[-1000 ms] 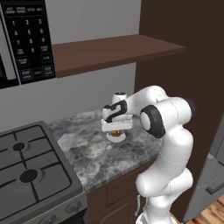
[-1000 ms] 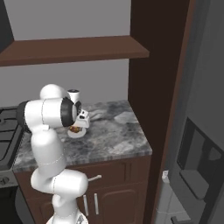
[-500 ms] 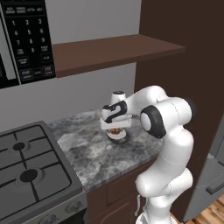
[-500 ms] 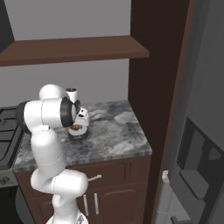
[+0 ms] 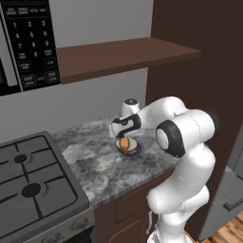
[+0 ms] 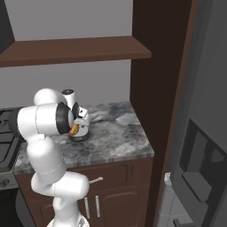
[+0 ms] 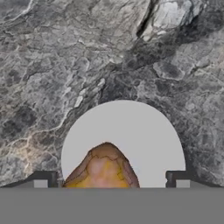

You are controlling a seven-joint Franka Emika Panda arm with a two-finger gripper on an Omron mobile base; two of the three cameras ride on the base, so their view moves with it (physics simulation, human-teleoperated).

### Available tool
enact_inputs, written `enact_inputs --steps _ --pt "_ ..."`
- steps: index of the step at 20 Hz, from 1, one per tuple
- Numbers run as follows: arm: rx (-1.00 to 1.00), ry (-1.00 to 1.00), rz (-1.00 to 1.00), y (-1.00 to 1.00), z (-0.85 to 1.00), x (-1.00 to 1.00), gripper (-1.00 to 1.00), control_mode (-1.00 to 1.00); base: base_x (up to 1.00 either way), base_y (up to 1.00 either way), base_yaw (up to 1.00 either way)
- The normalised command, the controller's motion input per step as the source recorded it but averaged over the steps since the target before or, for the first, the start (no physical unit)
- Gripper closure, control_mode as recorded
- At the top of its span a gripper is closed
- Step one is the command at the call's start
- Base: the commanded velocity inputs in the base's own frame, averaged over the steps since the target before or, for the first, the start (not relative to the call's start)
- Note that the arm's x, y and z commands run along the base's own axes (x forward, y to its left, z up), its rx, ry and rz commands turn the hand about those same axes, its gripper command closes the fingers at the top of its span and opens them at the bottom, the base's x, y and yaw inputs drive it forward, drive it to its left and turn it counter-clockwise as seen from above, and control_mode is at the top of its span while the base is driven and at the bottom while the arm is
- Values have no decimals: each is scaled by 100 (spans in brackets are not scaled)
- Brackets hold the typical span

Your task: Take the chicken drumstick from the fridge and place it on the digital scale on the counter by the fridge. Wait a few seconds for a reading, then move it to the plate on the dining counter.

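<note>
Grey-marbled tabletop [image 5: 99,166] sits over dark brown cabinets, with a stove [image 5: 33,185] to its left and a brown shelf [image 5: 118,54] above. Fridge [image 6: 199,146] stands at right. Digital scale [image 7: 127,135], a round pale-grey disc, lies near the middle of the tabletop. Gripper [image 5: 124,142] hangs straight over it; jaws open around the chicken drumstick [image 7: 103,168], orange-brown, right above the scale's disc. Whether the meat touches the disc: cannot tell.
</note>
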Motion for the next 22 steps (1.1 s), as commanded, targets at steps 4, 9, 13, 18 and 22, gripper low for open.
enact_inputs --steps 4,9,13,18,22 --pt "0 -14 -10 -14 12 0 -100 -100 0 0 0" --pt "0 -16 -6 -10 32 -12 -100 -100 0 0 0" --pt "0 -14 -1 -1 52 -35 -100 -100 0 0 0" --pt "4 -12 0 0 52 -33 -100 -100 0 0 0" --pt "4 -5 0 0 40 -35 -100 -100 0 0 0"
